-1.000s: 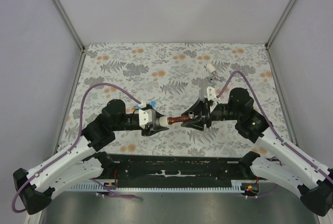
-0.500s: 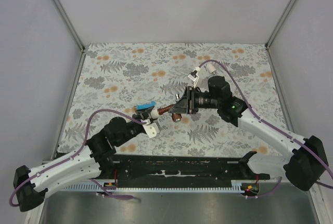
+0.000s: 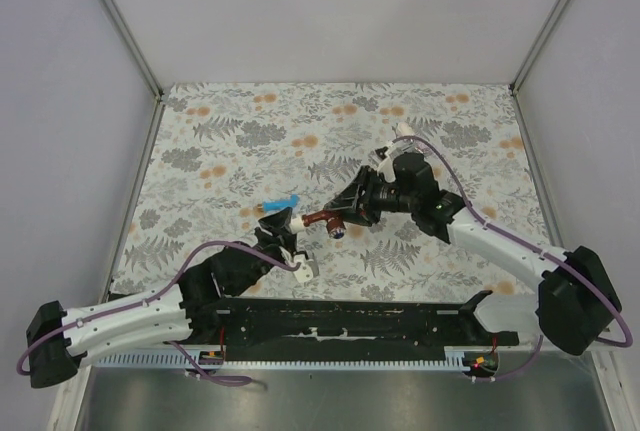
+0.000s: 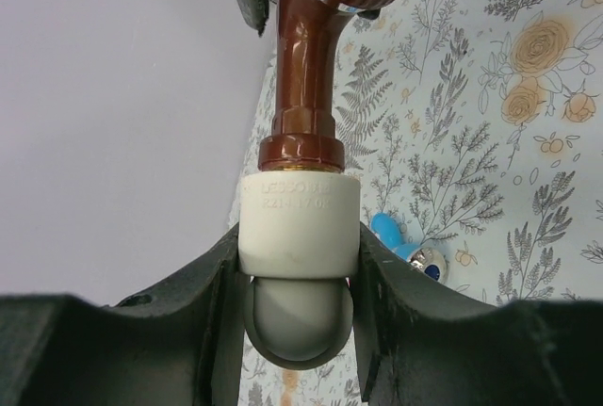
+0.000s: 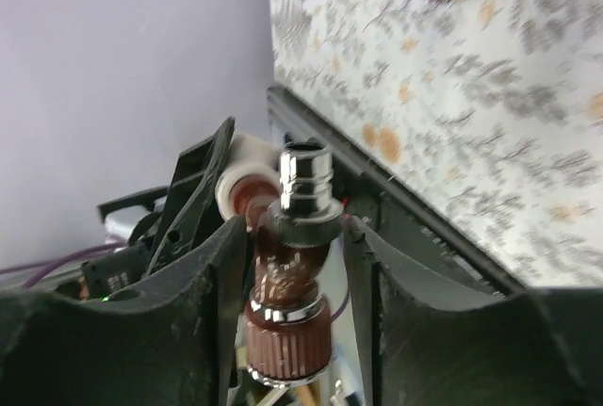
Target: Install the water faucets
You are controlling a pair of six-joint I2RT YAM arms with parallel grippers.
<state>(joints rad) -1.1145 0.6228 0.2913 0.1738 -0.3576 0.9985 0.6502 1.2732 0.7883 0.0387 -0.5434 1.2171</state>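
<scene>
Left pincer (image 4: 297, 248) clamped, raised — right pincer (image 5: 294, 236) facing it, tips close

My left arm (image 3: 120, 319) and right arm (image 3: 500, 248) show white shells, black joints and looping purple cables (image 3: 222, 244), ending in the matte-black left gripper (image 3: 285, 226) and right gripper (image 3: 345, 213).

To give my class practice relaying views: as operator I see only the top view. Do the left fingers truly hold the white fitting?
Observer: Yes; the left wrist view shows the left fingers clamping the fitting.
Operator: Is the brown faucet in it?
Observer: Its collar sits against the fitting's rim; no thread shows.
Operator: And the right side?
Observer: The right fingers flank it, chrome spout between them; contact is unclear.
</scene>
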